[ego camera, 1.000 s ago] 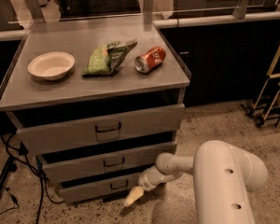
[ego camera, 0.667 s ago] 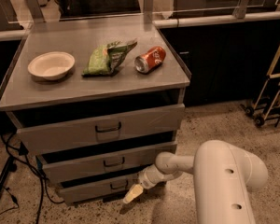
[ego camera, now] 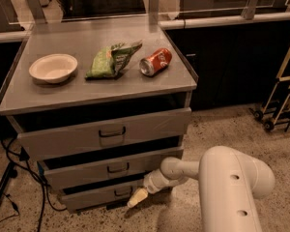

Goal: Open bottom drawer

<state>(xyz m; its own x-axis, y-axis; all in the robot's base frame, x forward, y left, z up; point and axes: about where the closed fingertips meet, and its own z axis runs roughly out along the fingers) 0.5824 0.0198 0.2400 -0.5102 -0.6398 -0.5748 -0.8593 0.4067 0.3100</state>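
A grey metal cabinet has three drawer fronts. The bottom drawer (ego camera: 99, 196) is the shortest front, lowest down, with a small dark wire handle (ego camera: 122, 192) at its centre. It stands out a little from the cabinet, as do the two fronts above it. My white arm (ego camera: 227, 187) reaches in from the lower right. My gripper (ego camera: 137, 197) is at the bottom drawer's front, just right of and slightly below its handle, pale fingers pointing down-left.
On the cabinet top (ego camera: 63, 91) lie a white bowl (ego camera: 53, 67), a green snack bag (ego camera: 111, 59) and a red soda can (ego camera: 156, 62). Black cables (ego camera: 19, 178) trail on the floor at the left. A wheeled cart (ego camera: 280, 91) stands at the right.
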